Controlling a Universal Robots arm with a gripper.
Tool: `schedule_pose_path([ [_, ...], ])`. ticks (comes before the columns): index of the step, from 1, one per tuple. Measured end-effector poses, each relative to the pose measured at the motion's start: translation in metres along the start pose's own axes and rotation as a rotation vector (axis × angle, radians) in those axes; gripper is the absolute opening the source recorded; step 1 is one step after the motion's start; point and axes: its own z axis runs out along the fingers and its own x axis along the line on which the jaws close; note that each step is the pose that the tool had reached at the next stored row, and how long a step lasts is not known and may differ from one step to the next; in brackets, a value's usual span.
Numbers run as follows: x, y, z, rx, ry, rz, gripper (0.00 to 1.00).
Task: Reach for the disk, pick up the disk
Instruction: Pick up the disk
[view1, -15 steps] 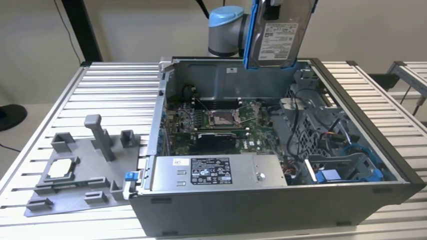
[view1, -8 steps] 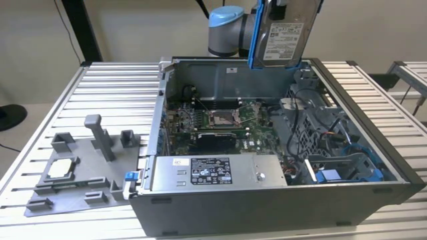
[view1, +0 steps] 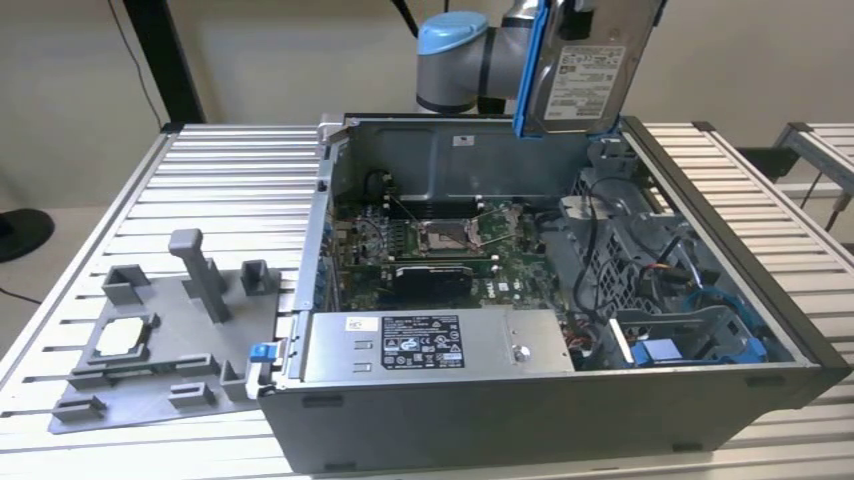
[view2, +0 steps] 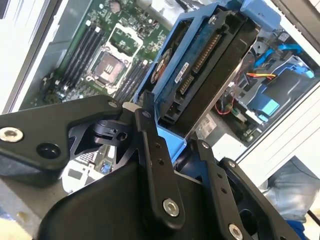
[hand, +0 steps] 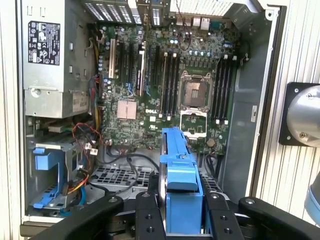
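The disk (view1: 591, 70) hangs upright above the back right corner of the open computer case (view1: 534, 420), its white label facing the camera and its blue carrier frame along the edge. In both wrist views my gripper (hand: 181, 202) is shut on the disk (hand: 179, 170), with one black finger (hand: 147, 215) on each side of the blue frame. In the second wrist view the disk's connector end (view2: 200, 70) faces up toward the camera, and the black fingers (view2: 150, 145) clamp its near end.
Inside the case lie the motherboard (view1: 447, 240), a silver power-supply box (view1: 427, 345) at the front, and a drive cage with a blue bracket (view1: 661, 352) and cables. A grey fixture plate (view1: 154, 340) with posts sits on the slatted table at the exterior view's left.
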Motion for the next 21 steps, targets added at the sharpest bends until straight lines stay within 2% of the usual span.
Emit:
schedule_pose_path([
  [3, 0.0002, -0.003, 0.0001, 0.0, 0.0002, 0.0, 0.0],
  [21, 0.0005, -0.0081, 0.0005, -0.0001, 0.0001, 0.0, 0.0],
])
